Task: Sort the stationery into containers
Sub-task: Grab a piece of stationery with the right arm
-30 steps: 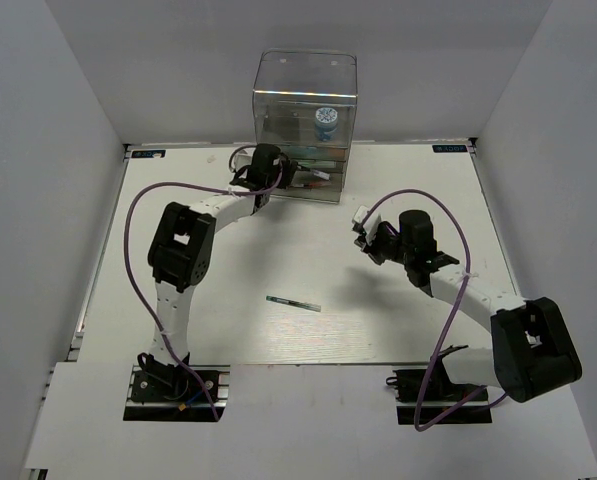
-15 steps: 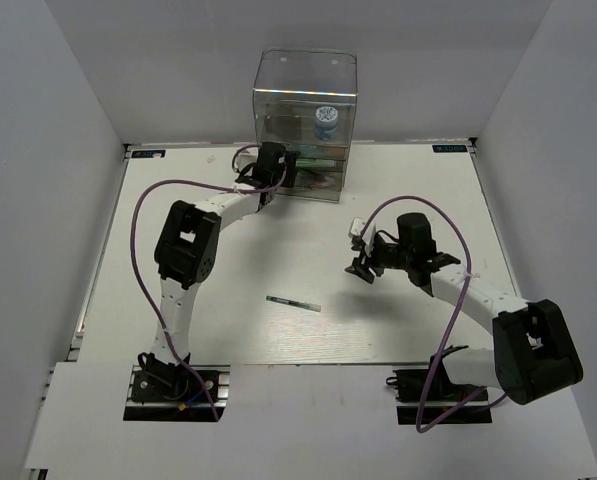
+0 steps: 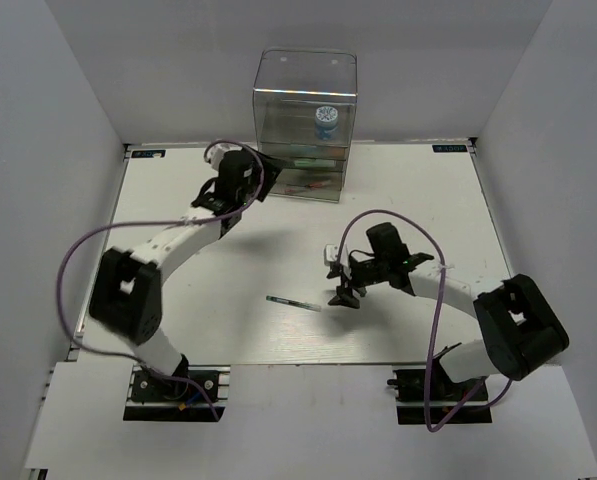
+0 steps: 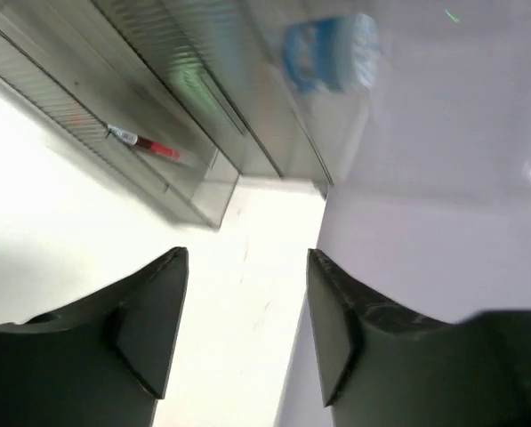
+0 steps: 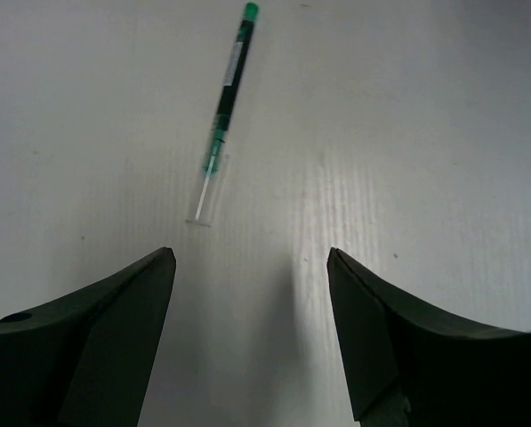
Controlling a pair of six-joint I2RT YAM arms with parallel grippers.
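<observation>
The clear organiser [image 3: 305,125] stands at the table's far edge, with the blue-and-white tub inside its tall upper compartment. A red pen [image 3: 313,184] lies in a lower drawer. The left wrist view shows the same red pen [image 4: 149,147] and tub. My left gripper [image 3: 250,180] is open and empty just left of the organiser's front, and the left wrist view shows the gap in the left gripper [image 4: 247,267] bare. A thin green pen [image 3: 293,302] lies on the table. My right gripper [image 3: 340,283] hangs open just right of it. In the right wrist view the green pen [image 5: 228,98] lies ahead of the right gripper [image 5: 252,262].
Grey walls close in the white table [image 3: 178,300] on the left, right and back. Both arms' purple cables loop over the table. The organiser's drawer front [image 4: 114,116] is close ahead of the left fingers.
Both grippers went from shut to open. The left arm drew back leftward from the organiser. The right arm swung down and left, toward the green pen.
</observation>
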